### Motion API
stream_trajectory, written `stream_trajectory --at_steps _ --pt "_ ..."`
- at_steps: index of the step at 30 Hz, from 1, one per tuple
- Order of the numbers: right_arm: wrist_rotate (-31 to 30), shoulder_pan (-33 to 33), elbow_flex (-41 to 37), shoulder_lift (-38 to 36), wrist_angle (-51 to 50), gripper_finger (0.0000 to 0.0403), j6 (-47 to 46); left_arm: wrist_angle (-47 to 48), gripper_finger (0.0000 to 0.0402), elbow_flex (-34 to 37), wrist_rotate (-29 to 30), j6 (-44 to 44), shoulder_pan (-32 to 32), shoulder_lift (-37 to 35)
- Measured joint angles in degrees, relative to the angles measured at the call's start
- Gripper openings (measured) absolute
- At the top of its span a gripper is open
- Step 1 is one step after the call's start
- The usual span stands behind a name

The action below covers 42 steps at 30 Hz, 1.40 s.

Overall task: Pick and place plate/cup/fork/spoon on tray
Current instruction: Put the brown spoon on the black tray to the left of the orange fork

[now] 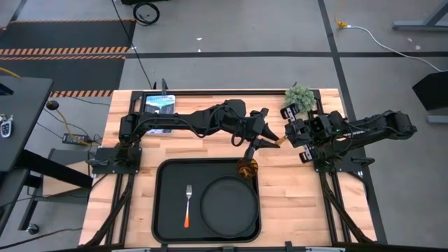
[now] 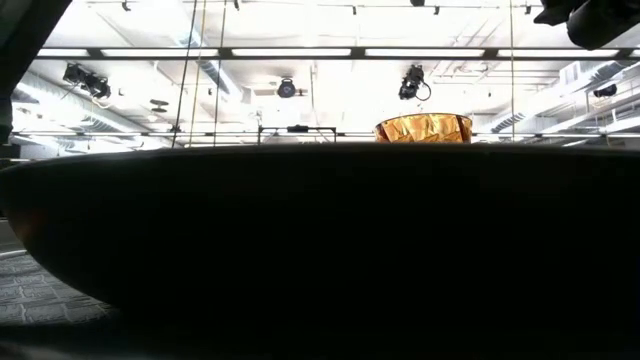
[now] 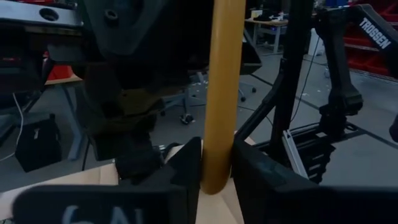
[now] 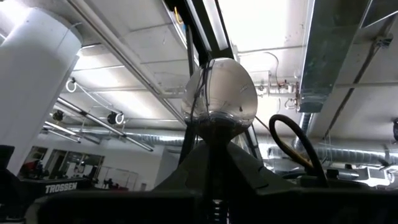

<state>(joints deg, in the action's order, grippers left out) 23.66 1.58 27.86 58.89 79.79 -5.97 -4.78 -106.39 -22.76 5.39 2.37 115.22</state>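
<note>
The spoon (image 1: 278, 140) is held in the air between my two grippers, above the table just beyond the black tray's (image 1: 162, 210) far right corner. My left gripper (image 1: 268, 137) is shut on its yellowish-orange handle (image 3: 221, 93). My right gripper (image 1: 290, 133) is shut on it below the silver bowl (image 4: 219, 93). On the tray lie the fork (image 1: 187, 205) and the round black plate (image 1: 229, 206). The amber cup (image 1: 246, 168) stands upright in the tray's far right corner, and its rim shows in the low view (image 2: 423, 128). My left gripper pinches the free end of the spoon's handle (image 3: 216, 177) between its two fingers (image 3: 186, 171). The fingers come level from the table's left side. The spoon is lifted clear of the table. My right gripper pinches the spoon by its neck (image 4: 214, 134), just below the bowl, between its two fingers (image 4: 245, 165). The bowl sticks out past the fingertips. The fingers come tilted upward from the table's right side, and the spoon is clear of the table.
A small green plant (image 1: 299, 96) stands at the far right of the table, close behind my right gripper. A tablet (image 1: 159, 105) lies at the far left. In the low view a dark rim (image 2: 320, 250) fills most of the picture.
</note>
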Motion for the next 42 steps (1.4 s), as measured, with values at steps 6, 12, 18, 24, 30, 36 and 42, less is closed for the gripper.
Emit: stream_trajectory --at_steps 6,12,18,24,30,36,42 --pt "0.48 -0.02 0.02 -0.07 0.00 0.0037 -0.45 0.24 0.0061 0.00 -0.64 -0.20 -0.02 -0.04" --pt "-1.68 0.04 0.00 -0.02 -0.19 0.0071 0.34 0.27 0.0054 0.00 -0.11 -1.32 -0.02 -0.07" --pt "-1.94 0.11 0.00 -0.02 -0.55 0.0120 -0.53 0.35 0.0039 0.00 -0.07 -1.51 -0.07 -0.07" --pt "-1.92 0.11 0.02 -0.02 -0.66 0.0155 -0.71 0.35 0.0039 0.00 -0.10 -1.32 -0.07 -0.07" --pt "-1.66 0.11 0.02 -0.67 -1.11 0.0164 -0.36 0.82 0.0039 0.00 -0.03 -1.46 -0.05 -0.37" --pt "-1.63 0.11 0.02 -4.21 -6.21 0.0163 1.75 3.71 0.0039 0.00 0.98 -1.63 0.09 -3.13" --pt "-1.72 0.11 0.02 -6.96 -10.58 0.0163 2.79 8.22 0.0039 -0.04 3.41 -1.11 -0.53 -5.02"
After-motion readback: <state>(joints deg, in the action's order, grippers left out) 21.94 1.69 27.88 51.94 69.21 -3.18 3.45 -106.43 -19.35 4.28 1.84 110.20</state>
